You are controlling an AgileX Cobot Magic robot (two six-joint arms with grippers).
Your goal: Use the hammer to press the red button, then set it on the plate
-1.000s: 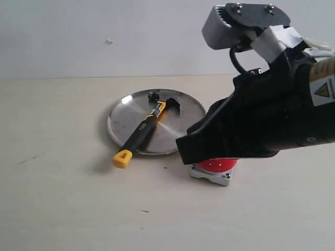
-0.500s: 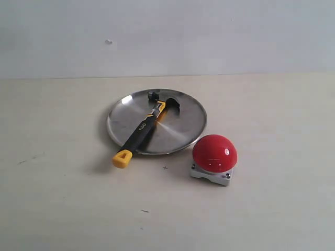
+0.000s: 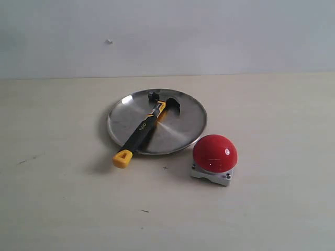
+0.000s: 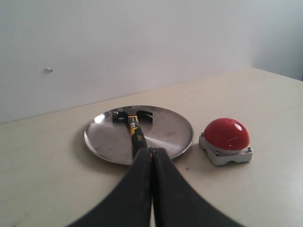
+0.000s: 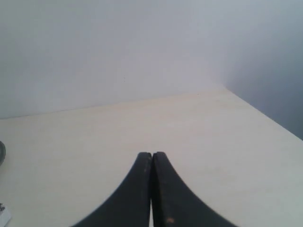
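Where the pale table met a white wall, the plate held the hammer, head inside, yellow end poking past the rim, so the placing looked done. The button sat just beside the plate. The left gripper and right gripper hung clear, jaws pressed together, empty, apparently with nothing left to hold.

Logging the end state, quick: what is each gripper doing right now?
Left gripper: closed, holding nothing.
Right gripper: closed, holding nothing.
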